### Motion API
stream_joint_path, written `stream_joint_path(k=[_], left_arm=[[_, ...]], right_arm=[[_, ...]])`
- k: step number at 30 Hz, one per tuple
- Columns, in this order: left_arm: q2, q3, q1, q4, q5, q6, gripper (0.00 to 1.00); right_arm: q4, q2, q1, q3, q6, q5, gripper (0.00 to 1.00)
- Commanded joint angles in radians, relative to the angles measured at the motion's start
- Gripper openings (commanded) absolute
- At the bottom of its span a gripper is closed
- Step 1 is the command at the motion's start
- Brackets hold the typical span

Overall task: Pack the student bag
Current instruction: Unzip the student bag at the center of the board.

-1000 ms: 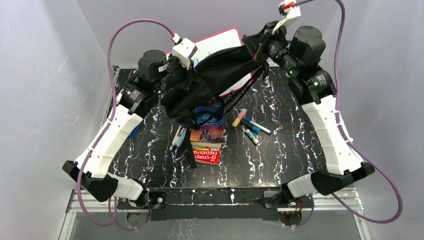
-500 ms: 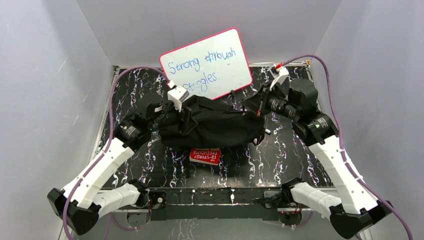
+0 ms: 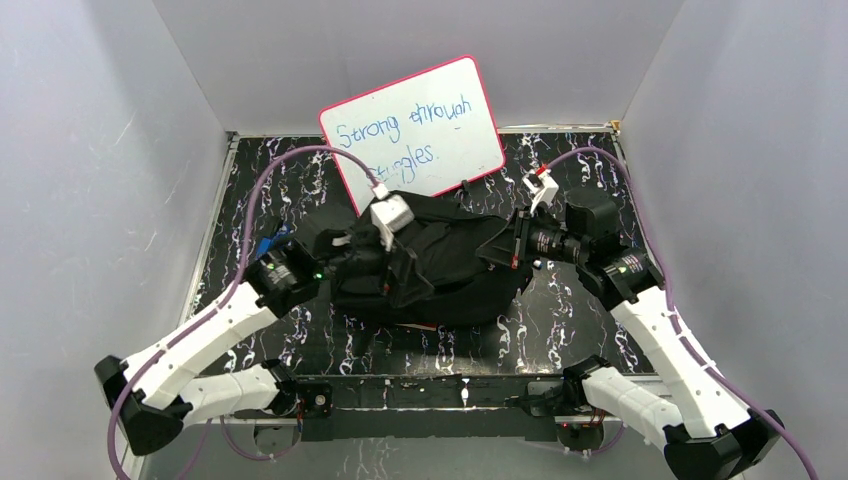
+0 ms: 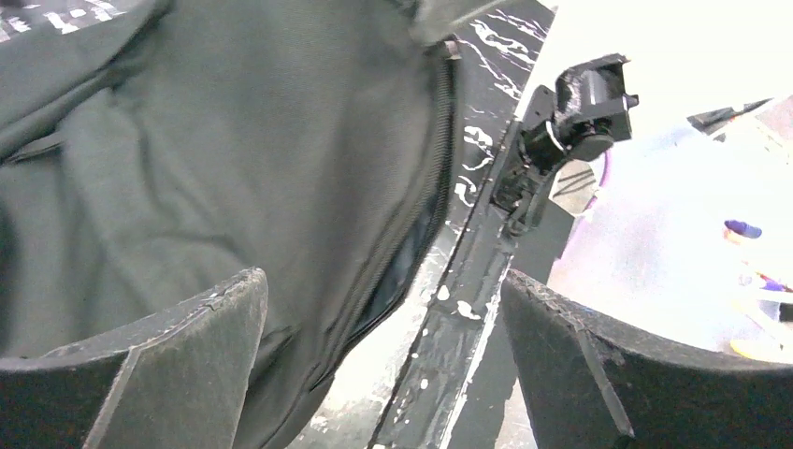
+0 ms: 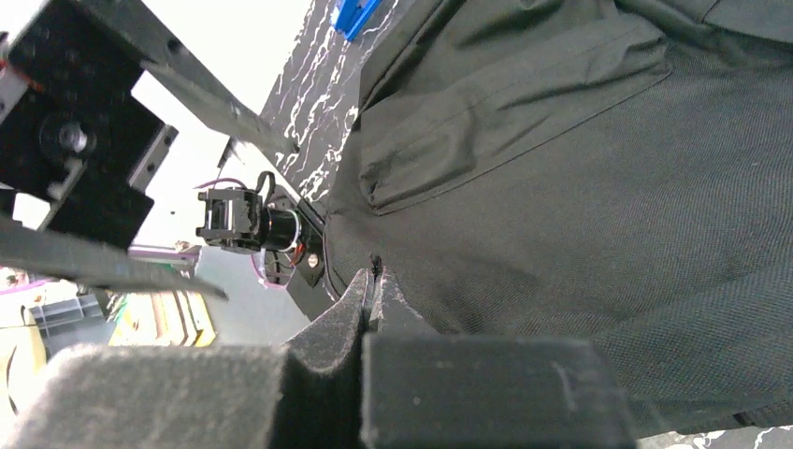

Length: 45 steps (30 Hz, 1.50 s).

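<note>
The student bag [image 3: 450, 275], black and soft, lies slumped on the marbled table between both arms. My left gripper [image 3: 372, 262] is at its left end; in the left wrist view its jaws stand wide open [image 4: 383, 351], with the bag's grey-looking cloth [image 4: 187, 168] and a zipper line [image 4: 425, 210] beside the left finger and nothing gripped. My right gripper [image 3: 497, 250] is at the bag's right end. In the right wrist view it is shut [image 5: 374, 281], its tips pinching a small bit of the bag's [image 5: 580, 187] edge.
A pink-framed whiteboard [image 3: 420, 125] with blue handwriting leans against the back wall just behind the bag. A blue object [image 3: 268, 243] lies on the table [image 3: 560, 320] left of the bag, also in the right wrist view as a blue object [image 5: 355, 14]. Grey walls enclose three sides.
Both arms came down and lowered the bag from the air onto the table, covering the book and markers. The left gripper opened and let go of the bag; the right stayed shut.
</note>
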Motion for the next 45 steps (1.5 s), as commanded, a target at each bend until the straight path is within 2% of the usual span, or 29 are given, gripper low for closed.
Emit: stream_joint_path(k=[1, 5, 13, 19, 22, 24, 28, 33, 36, 45], left_arm=[[0.054, 0.002, -0.172, 0.118, -0.157, 0.008, 0.92], [0.116, 0.007, -0.278, 0.159, -0.278, 0.047, 0.92], [0.175, 0.018, -0.312, 0.202, -0.414, 0.121, 0.92], [0.217, 0.043, -0.314, 0.212, -0.399, 0.138, 0.87], [0.248, 0.053, -0.319, 0.221, -0.345, 0.134, 0.83], [0.266, 0.060, -0.321, 0.227, -0.328, 0.131, 0.77], [0.280, 0.067, -0.323, 0.232, -0.312, 0.119, 0.55], [0.263, 0.045, -0.325, 0.231, -0.291, 0.098, 0.16], [0.245, 0.021, -0.325, 0.229, -0.275, 0.080, 0.00], [0.147, -0.114, -0.336, 0.207, -0.224, -0.012, 0.00]], right_arm=[[0.057, -0.032, 0.005, 0.005, 0.038, -0.033, 0.00], [0.047, -0.039, 0.005, 0.013, 0.050, -0.028, 0.00], [0.032, -0.049, 0.005, 0.016, 0.066, -0.038, 0.00], [0.039, -0.059, 0.005, 0.003, 0.087, -0.040, 0.00], [0.042, -0.057, 0.005, -0.001, 0.090, -0.036, 0.00], [0.041, -0.057, 0.004, -0.002, 0.091, -0.033, 0.00], [0.024, -0.061, 0.005, 0.001, 0.087, -0.012, 0.00], [-0.055, -0.061, 0.005, 0.037, 0.053, 0.115, 0.00], [-0.123, -0.059, 0.004, 0.058, 0.037, 0.239, 0.00], [-0.168, -0.038, 0.004, 0.027, 0.033, 0.530, 0.00]])
